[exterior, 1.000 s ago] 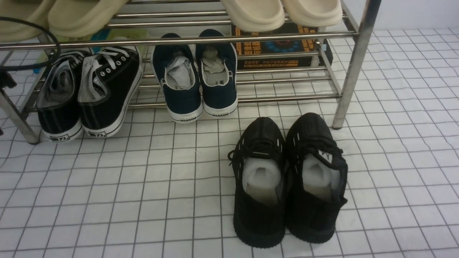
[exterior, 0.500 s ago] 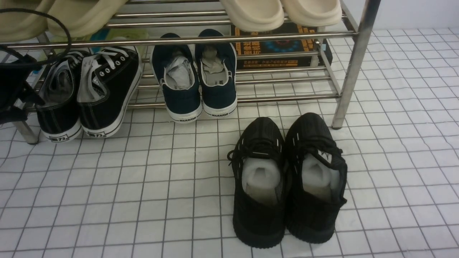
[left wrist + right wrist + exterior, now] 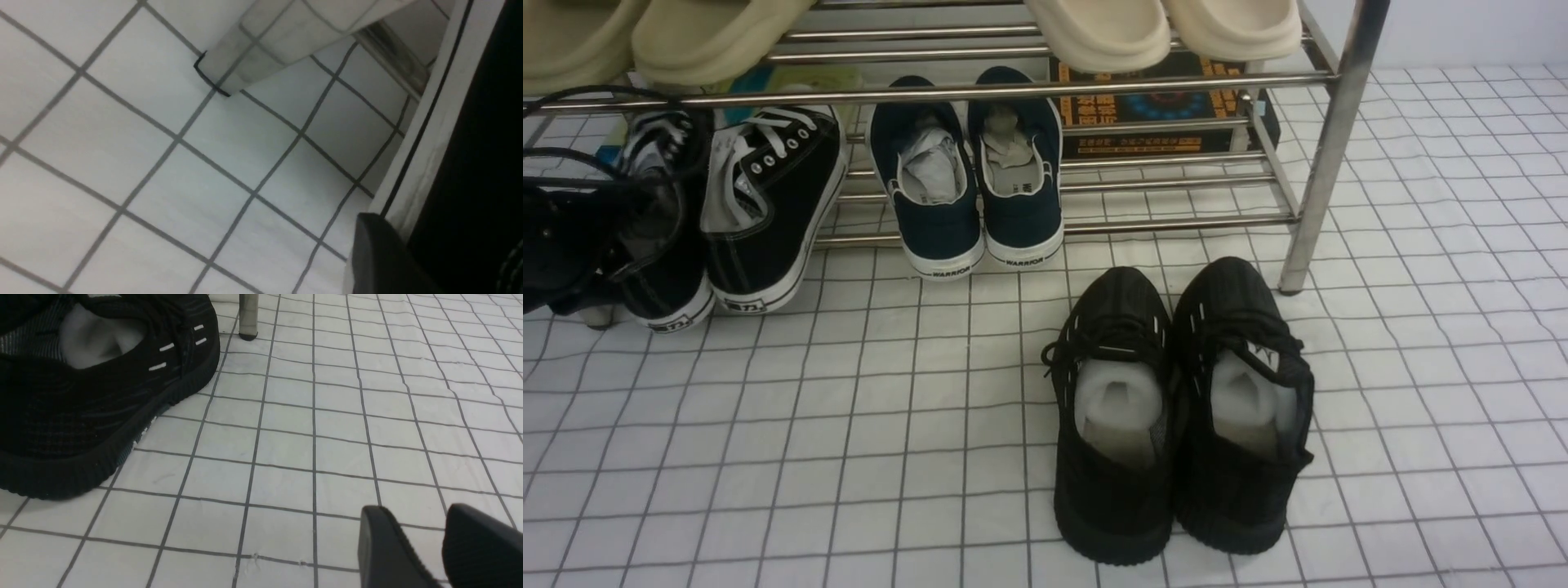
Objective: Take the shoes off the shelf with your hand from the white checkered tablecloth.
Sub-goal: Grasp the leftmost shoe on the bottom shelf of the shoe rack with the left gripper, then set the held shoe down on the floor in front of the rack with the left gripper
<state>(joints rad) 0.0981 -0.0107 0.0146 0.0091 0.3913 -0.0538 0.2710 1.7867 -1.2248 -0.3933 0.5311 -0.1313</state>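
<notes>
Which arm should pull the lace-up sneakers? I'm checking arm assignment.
Left. Its gripper is already against the black canvas sneakers on the shelf; the right gripper sits apart, near the all-black knit pair.

navy slip-ons [image 3: 968,175], black knit sneakers [image 3: 1176,408], beige slippers [image 3: 1160,28]

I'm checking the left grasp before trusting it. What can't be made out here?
- Left gripper, front view: dark, cut by the edge; whether it grips the shoes is unclear.
- Left wrist view: one finger shows; its partner is hidden behind the shoe's side.
- Box print behind the shelf: too small.
</notes>
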